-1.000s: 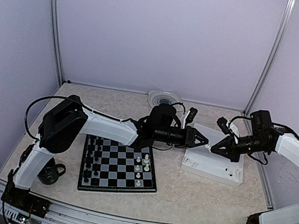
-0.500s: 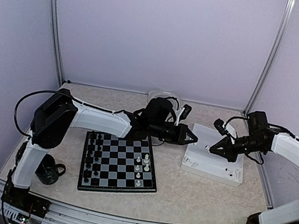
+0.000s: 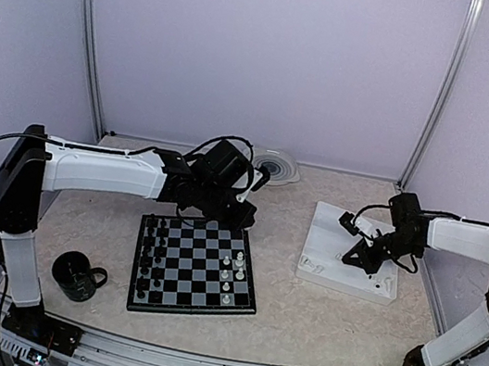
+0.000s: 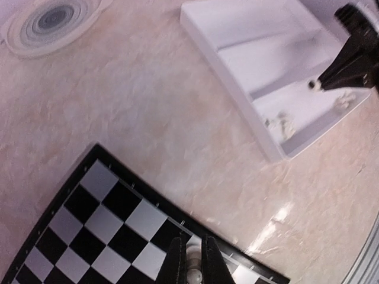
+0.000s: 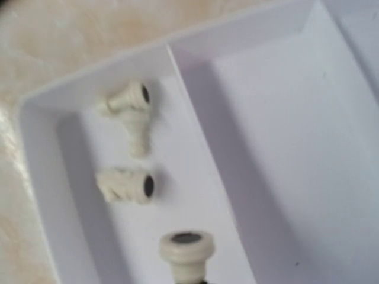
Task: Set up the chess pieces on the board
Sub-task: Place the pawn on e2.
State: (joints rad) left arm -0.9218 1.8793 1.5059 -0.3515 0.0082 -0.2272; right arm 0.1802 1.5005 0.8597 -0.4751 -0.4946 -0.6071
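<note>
The board (image 3: 196,274) lies at centre left, with black pieces (image 3: 150,257) along its left side and a few white pieces (image 3: 231,270) on its right. My left gripper (image 3: 243,218) hangs over the board's far right corner. In the left wrist view it (image 4: 192,263) is shut on a white piece (image 4: 193,271) in front of squares midway along the board's edge. My right gripper (image 3: 353,255) is down in the white tray (image 3: 368,284), shut on a white piece (image 5: 186,251) held base outward. At least three white pieces (image 5: 125,185) lie loose in the tray's compartment.
A black mug (image 3: 77,273) stands left of the board. A round grey disc (image 3: 274,164) lies at the back, also seen in the left wrist view (image 4: 53,18). The tray (image 4: 237,23) has raised walls and a dividing ridge (image 5: 189,77).
The two grippers were tip to tip over the tray's left edge. My left arm has swung back left to the board's far right corner. My right gripper has drawn back and dropped into the tray.
</note>
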